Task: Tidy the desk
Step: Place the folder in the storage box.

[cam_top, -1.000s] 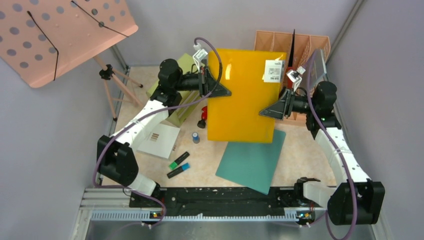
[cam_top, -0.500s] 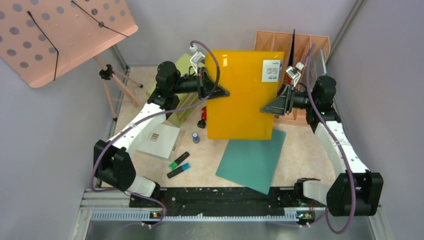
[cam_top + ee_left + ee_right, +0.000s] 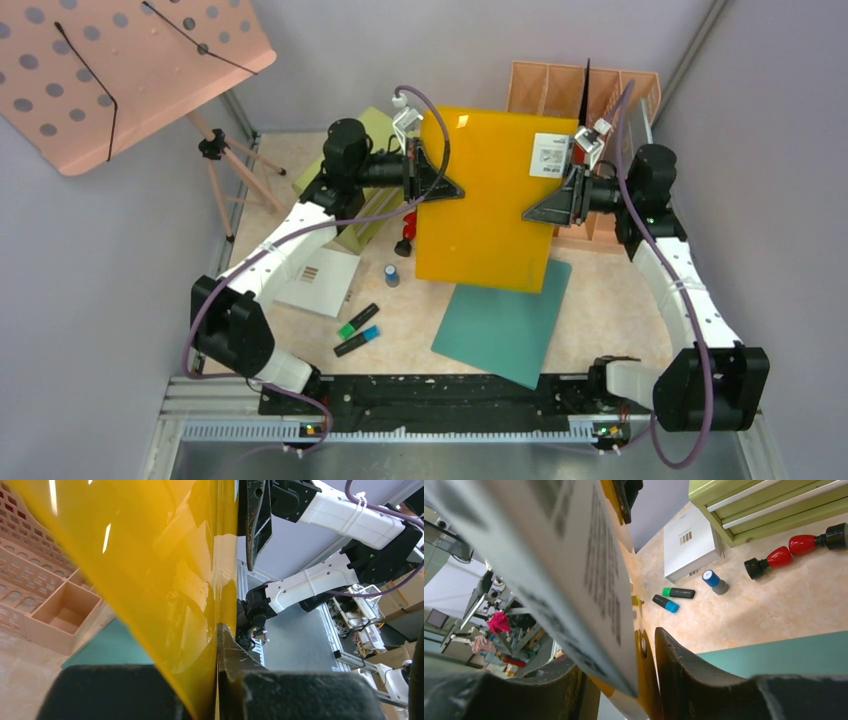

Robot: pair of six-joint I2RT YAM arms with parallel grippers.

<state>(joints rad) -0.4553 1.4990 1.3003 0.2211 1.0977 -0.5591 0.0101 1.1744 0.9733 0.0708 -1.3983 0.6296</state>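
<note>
Top external view is showing the table (image 3: 600, 300) as a beige marble slab wider than it is deep, so its long axis is running left to right. Its front rail is running along the near side by the arm bases, and its far edge is sitting against the back wall.

An orange folder (image 3: 485, 200) is hanging over the middle of it with its broad face turned up at the camera. Its long axis is running near-to-far, with the far end leaning a bit to the right. A white label (image 3: 548, 156) is sitting at its far right corner.

The left fingers (image 3: 445, 185) are reaching in from the left and pinching the folder's left edge. The left wrist view is showing the sheet squeezed right between the two pads. The right fingers (image 3: 540, 208) are straddling the right edge just below the label. In the right wrist view they're sitting close on both sides of the sheet, but I can't tell whether they're actually clamping it.

A teal sheet (image 3: 505, 320) is lying flat and angled on the table, partly covered by the folder's near end. Left of the folder, a red-and-black thing (image 3: 405, 232) and a blue-capped stamp (image 3: 391, 274) are sitting near each other. Two markers (image 3: 358, 332) are lying side by side closer to the rail. A white box (image 3: 318, 280) is resting just beside a green cabinet (image 3: 368, 122). A peach organizer (image 3: 585, 95) is standing in the far right corner.
</note>
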